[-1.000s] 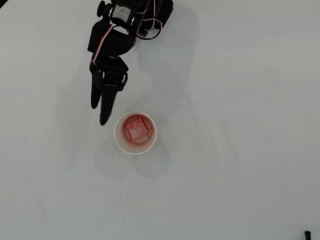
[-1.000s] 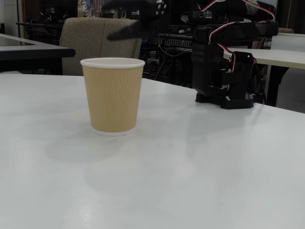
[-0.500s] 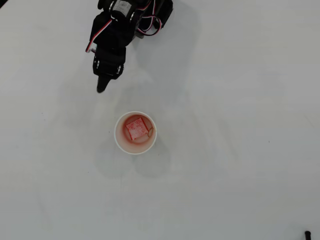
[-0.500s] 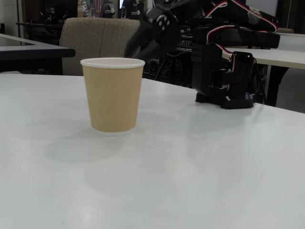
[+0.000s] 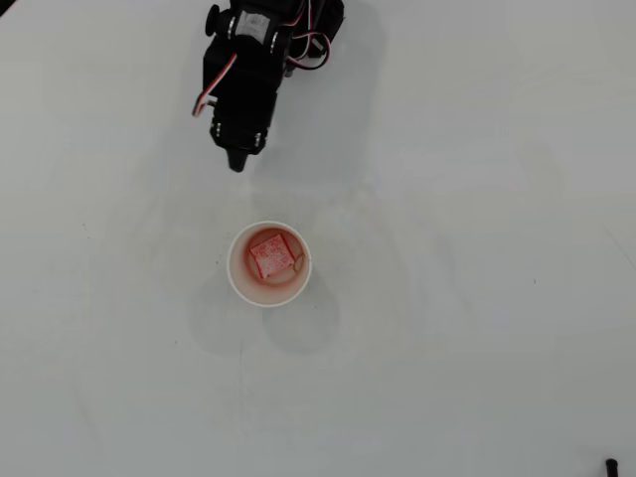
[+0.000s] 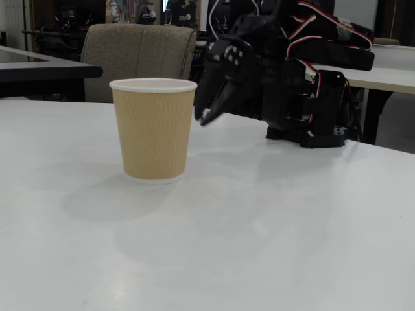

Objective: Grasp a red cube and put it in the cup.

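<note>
Since a moment ago, only the arm has moved: it has folded back toward its base, and its gripper (image 5: 237,164) now sits farther from the cup (image 5: 236,279) than before. Cube and cup are where they were.

In the overhead view, the cube (image 5: 270,256) lies inside the cup, near the top side of the cup's floor. It is red-pink with white specks. The inside of the cup looks a little pink around it. The cup stands upright on the white table (image 5: 477,298), close to the middle.

In the fixed view, the cup (image 6: 154,129) is tan on the outside with a white rim. The cube cannot be seen from here, because the cup wall hides it.

The gripper (image 6: 205,119) hangs in the air, pointing down toward the table, near the cup but not touching it. Its two fingers are pressed together into one point, with nothing between them. Behind it, the black arm (image 6: 305,58) is bent low over its base, with red and white wires on top.

A chair (image 6: 139,52) stands behind the table.
</note>
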Action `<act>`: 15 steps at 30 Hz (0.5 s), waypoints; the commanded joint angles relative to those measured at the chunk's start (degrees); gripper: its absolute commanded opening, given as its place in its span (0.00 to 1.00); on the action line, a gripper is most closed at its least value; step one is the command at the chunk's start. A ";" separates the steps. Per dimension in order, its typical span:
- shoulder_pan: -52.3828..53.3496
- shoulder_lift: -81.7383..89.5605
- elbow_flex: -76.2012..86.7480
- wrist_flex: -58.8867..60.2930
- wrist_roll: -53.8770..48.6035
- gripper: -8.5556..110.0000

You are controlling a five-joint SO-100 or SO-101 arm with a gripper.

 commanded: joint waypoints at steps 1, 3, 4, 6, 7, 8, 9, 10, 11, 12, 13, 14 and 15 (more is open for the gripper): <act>-2.55 0.53 0.44 -0.18 0.62 0.07; -4.13 0.53 0.88 -0.18 0.62 0.07; -4.83 0.53 1.23 -0.18 0.62 0.07; -6.50 0.53 2.20 0.18 1.76 0.07; -7.29 0.53 2.46 0.70 2.46 0.07; -8.00 0.53 2.72 1.23 2.81 0.07; -8.70 0.53 2.99 1.76 3.43 0.07; -9.32 0.53 3.25 2.55 3.96 0.07; -9.84 0.53 3.60 3.43 4.13 0.07; -10.37 0.53 3.69 4.31 4.57 0.07; -10.81 0.53 3.60 4.75 5.10 0.07; -11.25 0.53 3.52 4.92 6.33 0.07; -11.60 0.62 3.52 5.01 6.86 0.07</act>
